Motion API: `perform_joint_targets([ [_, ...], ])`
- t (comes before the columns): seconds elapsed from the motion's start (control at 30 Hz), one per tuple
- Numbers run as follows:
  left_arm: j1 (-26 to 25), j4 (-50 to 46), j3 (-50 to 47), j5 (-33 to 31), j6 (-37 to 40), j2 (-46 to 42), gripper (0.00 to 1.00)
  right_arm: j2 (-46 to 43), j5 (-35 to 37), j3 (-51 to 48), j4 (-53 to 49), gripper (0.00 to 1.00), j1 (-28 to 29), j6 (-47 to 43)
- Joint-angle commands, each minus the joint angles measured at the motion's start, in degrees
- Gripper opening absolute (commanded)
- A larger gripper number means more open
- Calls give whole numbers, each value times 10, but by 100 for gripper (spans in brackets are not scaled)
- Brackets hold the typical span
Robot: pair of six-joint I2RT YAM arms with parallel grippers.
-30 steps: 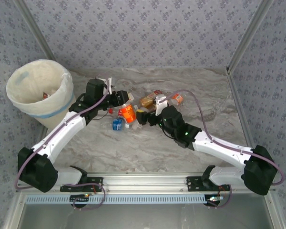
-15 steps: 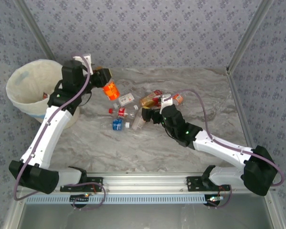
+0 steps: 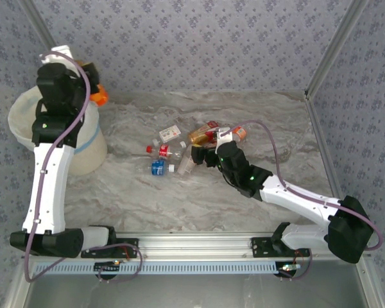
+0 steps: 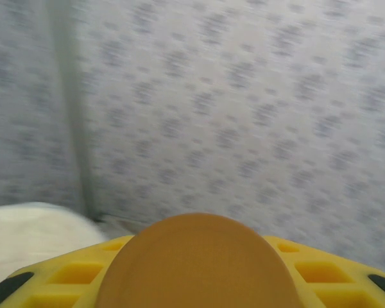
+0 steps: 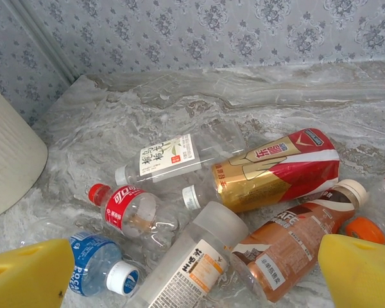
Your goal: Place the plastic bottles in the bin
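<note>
My left fingers (image 4: 70, 276) clamp an orange bottle (image 3: 100, 96) at the bin (image 3: 91, 151) rim for dropping; my right fingers (image 5: 25, 273) spread apart over tabletop bottles (image 5: 135, 208).

A: What was the table (image 3: 179, 199) like?
B: A smooth slab with grey stone-like veining and a faint sheen. The walls (image 3: 212, 45) looked like matt patterned paper.
A: And the bottles (image 5: 131, 208)?
B: Clear glossy plastic with shiny film labels. The frosted bottle (image 5: 199, 256) was dull. The orange bottle (image 4: 199, 263) looked smooth, though it was blurred.
A: The bin (image 5: 6, 154)?
B: Cream and matt with faint ribs. It looked like plastic, and its bag (image 3: 18, 122) was thin, crinkled translucent film.
A: The robot?
B: The fingers (image 5: 25, 273) were matt yellow plastic. The arms (image 3: 48, 186) had glossy white shells and matt black joints. The rail (image 3: 199, 244) was brushed metal.
</note>
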Motion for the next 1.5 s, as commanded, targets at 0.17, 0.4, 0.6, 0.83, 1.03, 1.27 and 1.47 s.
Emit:
perform_joint_targets([
  [0.17,95,44,-13,-107,15,7,34,1,19,19,-15,100,-4,4],
  [0.4,168,-5,-33,-27,-79,51,35,-3,15,21,-26,100,-4,5],
  [0.6,185,-43,-25,35,-122,86,41,-10,16,20,-38,100,-4,12],
  [0.83,203,-78,-8,119,-179,114,86,-13,20,17,-44,100,-4,17],
  [1.03,206,-85,8,182,-192,110,99,-13,27,18,-54,100,-8,18],
  [1.27,206,-70,6,275,-209,95,99,-8,22,19,-66,100,-22,41],
  [1.47,206,-37,-16,343,-237,75,100,-1,15,25,-88,100,-39,68],
])
